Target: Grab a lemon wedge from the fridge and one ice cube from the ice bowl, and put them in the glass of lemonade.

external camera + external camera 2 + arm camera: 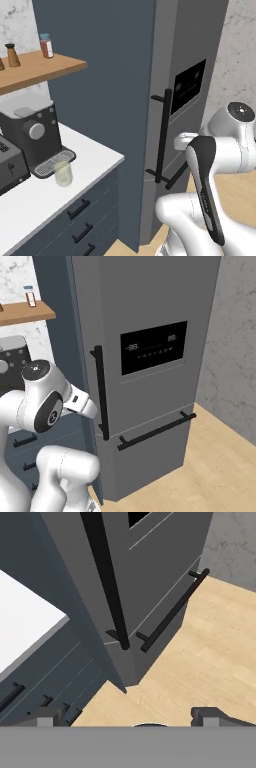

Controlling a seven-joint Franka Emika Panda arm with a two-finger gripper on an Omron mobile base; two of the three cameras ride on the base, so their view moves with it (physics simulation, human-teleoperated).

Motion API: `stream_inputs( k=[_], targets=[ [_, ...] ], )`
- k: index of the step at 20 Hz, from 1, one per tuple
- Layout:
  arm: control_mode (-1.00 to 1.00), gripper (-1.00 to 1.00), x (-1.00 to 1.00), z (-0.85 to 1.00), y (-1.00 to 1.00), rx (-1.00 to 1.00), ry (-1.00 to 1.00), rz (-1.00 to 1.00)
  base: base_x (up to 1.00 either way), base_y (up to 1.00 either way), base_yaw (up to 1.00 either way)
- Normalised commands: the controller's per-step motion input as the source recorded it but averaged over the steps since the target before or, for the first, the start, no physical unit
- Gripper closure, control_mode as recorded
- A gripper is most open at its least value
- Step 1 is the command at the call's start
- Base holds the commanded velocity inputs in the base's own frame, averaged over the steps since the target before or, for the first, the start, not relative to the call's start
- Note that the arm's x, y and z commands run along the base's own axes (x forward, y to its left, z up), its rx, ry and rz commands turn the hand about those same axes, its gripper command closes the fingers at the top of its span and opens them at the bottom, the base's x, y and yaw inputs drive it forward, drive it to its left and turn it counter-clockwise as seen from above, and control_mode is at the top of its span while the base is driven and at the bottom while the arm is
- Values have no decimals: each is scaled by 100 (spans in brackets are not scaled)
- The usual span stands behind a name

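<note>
One shut fridge (150, 371) stands ahead; its upright door handle (106, 582) runs top to bottom, just beyond the gripper (131, 719), whose tips sit wide apart, empty. Glass (63, 173) waits left on counter (30, 200).

A tall grey fridge (150, 306) with black bar handles is shown, beside a white counter (30, 205) over dark blue drawers.
</note>
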Motion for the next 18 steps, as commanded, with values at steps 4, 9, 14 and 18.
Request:
stream_inputs(
  k=[4, 9, 14, 18],
  targets=[
    [-100, -100, 1, 0, 0, 0, 0, 0, 1, 0, 0],
    [-100, -100, 0, 0, 0, 0, -7, 2, 0, 0, 0],
    [-100, -100, 36, 19, -8, 4, -8, 9, 0, 0, 0],
    [-100, -100, 81, 56, -1, -1, 0, 14, 0, 0, 0]
  ],
)
